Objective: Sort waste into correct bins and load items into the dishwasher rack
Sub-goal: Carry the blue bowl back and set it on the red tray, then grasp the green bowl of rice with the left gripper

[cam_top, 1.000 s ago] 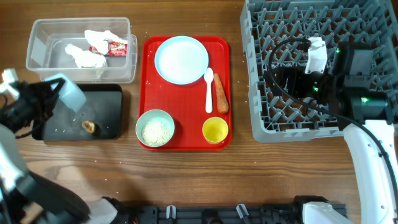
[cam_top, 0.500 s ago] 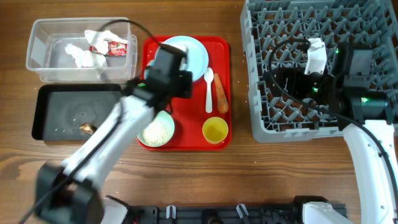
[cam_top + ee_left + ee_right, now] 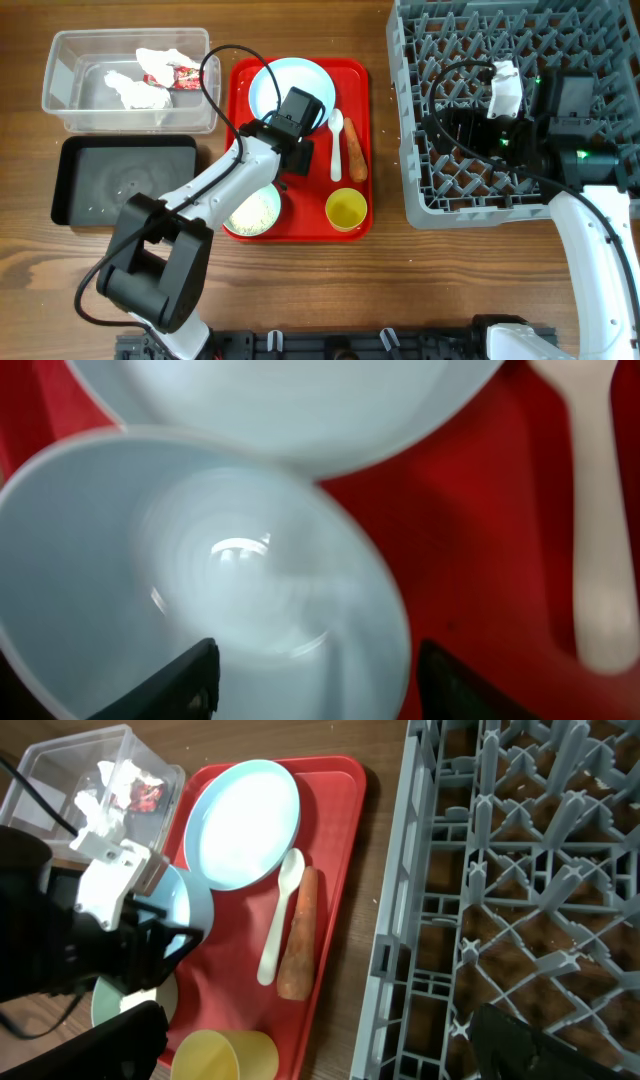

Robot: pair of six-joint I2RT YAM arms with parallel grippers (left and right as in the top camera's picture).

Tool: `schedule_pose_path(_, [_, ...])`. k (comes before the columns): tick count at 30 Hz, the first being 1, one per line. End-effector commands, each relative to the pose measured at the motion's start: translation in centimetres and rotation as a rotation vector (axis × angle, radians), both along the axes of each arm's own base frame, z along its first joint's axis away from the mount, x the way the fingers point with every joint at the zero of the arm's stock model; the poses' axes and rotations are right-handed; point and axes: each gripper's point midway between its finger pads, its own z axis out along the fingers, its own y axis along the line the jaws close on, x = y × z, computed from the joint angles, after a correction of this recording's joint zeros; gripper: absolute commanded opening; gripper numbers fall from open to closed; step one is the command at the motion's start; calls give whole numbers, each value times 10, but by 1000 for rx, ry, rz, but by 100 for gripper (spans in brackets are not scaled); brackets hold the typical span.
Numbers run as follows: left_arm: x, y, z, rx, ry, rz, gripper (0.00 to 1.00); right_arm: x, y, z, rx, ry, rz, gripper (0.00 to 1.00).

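Since the left gripper (image 3: pixel 297 155) sits low over the red tray (image 3: pixel 300 228), between the plate (image 3: pixel 285 85) and the rice bowl (image 3: pixel 250 210), I reckon it's a put-down.

Left wrist: its fingers are apart and straddle the empty bowl (image 3: pixel 200 580) at the rim without pinching. The plate is just on the far side. Lift straight up so nothing hooks that rim.

Right wrist: the right gripper (image 3: pixel 320 1020) is spread wide and empty over the dishwasher rack (image 3: pixel 520 870). The carrot (image 3: pixel 298 935) and spoon (image 3: pixel 278 915) lie side by side on the tray.
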Motion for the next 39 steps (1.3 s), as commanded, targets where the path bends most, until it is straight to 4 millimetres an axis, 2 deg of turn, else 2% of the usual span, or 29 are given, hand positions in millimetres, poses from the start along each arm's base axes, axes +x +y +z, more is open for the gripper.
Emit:
schedule_pose_path(1, [4, -2, 78, -51, -129, -5, 68, 4, 3, 6, 15, -11, 8, 100])
schedule_pose_path(3, [-15, -4, 107, -86, -150, -27, 75, 4, 3, 6, 15, -11, 8, 99])
schedule_pose_path(5, [-28, -5, 117, -91, -144, -42, 77, 4, 3, 6, 16, -11, 8, 100])
schedule_pose_path(6, [-35, -6, 114, -84, -121, -54, 78, 4, 3, 6, 16, -10, 8, 100])
schedule_pose_path(11, [-62, -4, 94, -68, 23, -77, 79, 2, 3, 5, 16, 0, 8, 100])
schedule_pose_path(15, [-68, -1, 80, -49, 57, -80, 80, 1, 3, 4, 17, 7, 7, 100])
schedule_pose_path(19, [-89, 4, 43, 1, 136, -101, 79, 1, 3, 4, 16, 7, 7, 100])
schedule_pose_path(22, [-96, 8, 16, 17, 163, -103, 77, 1, 3, 4, 16, 7, 8, 100])
schedule_pose_path(24, [-102, 11, -3, 37, 195, -102, 72, 1, 3, 4, 16, 7, 7, 100])
schedule_pose_path(26, [-103, 12, -15, 41, 206, -92, 58, 1, 3, 4, 16, 7, 8, 100])
schedule_pose_path(27, [-105, 13, -19, 40, 212, -76, 55, 1, 3, 4, 15, 7, 8, 100])
schedule_pose_path(29, [-109, 16, -28, 43, 230, -38, 34, 1, 3, 4, 15, 7, 8, 100])
schedule_pose_path(31, [-109, 17, -28, 33, 225, 12, 16, 1, 3, 4, 14, 6, 9, 100])
schedule_pose_path(33, [-107, 18, -28, 30, 213, 56, 7, 1, 3, 4, 15, 6, 8, 100])
schedule_pose_path(37, [-108, 18, -24, 17, 214, 84, 4, 1, 3, 4, 15, 6, 8, 100])
schedule_pose_path(39, [-109, 12, -8, -23, 217, 91, 4, 1, 3, 4, 15, 6, 8, 100])
